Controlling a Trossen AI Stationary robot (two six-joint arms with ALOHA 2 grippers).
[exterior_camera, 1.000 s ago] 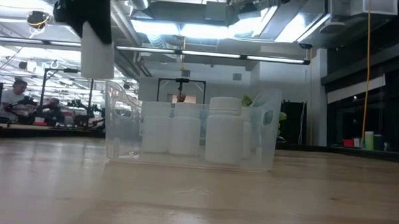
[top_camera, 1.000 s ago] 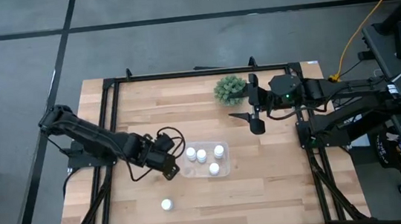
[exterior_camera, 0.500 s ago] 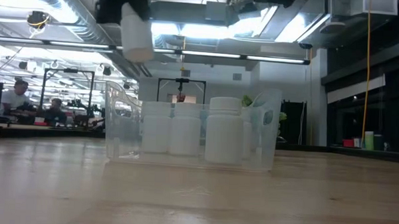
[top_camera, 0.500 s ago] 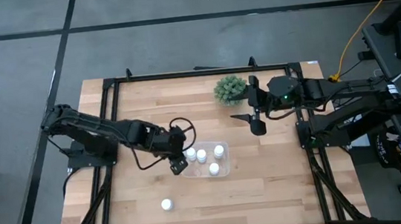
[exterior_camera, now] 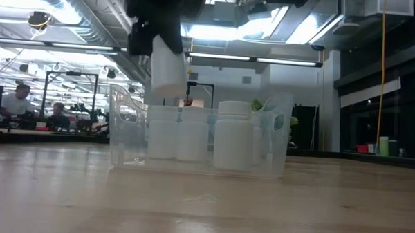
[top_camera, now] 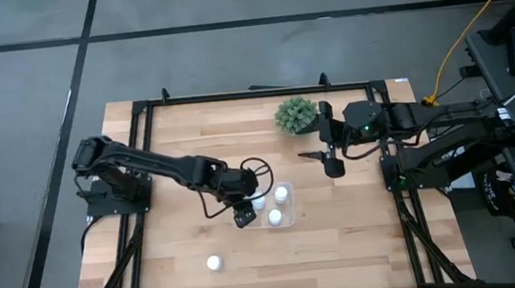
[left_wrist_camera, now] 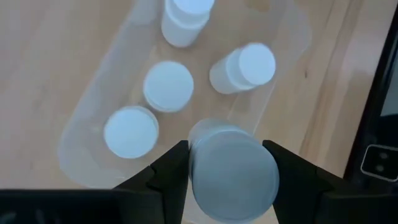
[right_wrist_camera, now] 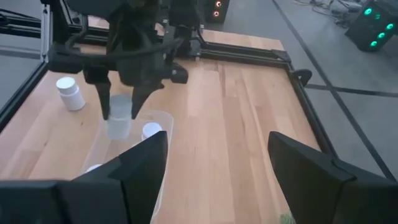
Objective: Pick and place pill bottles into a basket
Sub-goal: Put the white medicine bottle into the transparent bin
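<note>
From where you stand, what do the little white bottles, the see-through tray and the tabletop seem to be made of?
Pill bottles: likely matte white plastic, opaque and evenly coloured. Tray: probably clear, glossy plastic; the bottles show through its walls. Tabletop: light wood, apparently smooth-finished, with visible planks and grain. The left claw holds one bottle above the tray.

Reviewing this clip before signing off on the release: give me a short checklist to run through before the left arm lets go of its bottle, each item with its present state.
1. Held bottle gripped between the left end effector fingers: ok.
2. Held bottle over the basket, not the bare table: ok, it hangs above the tray's near-left part.
3. Landing spot free of other bottles: cannot tell; four bottles already stand in the tray, and the held one hides what lies right under it.
4. Held bottle upright: not quite, visibly tilted in the low view.
5. Right end effector clear of the drop: ok, it waits open beside the plant.
6. Last loose bottle reachable on the table: ok.
</note>
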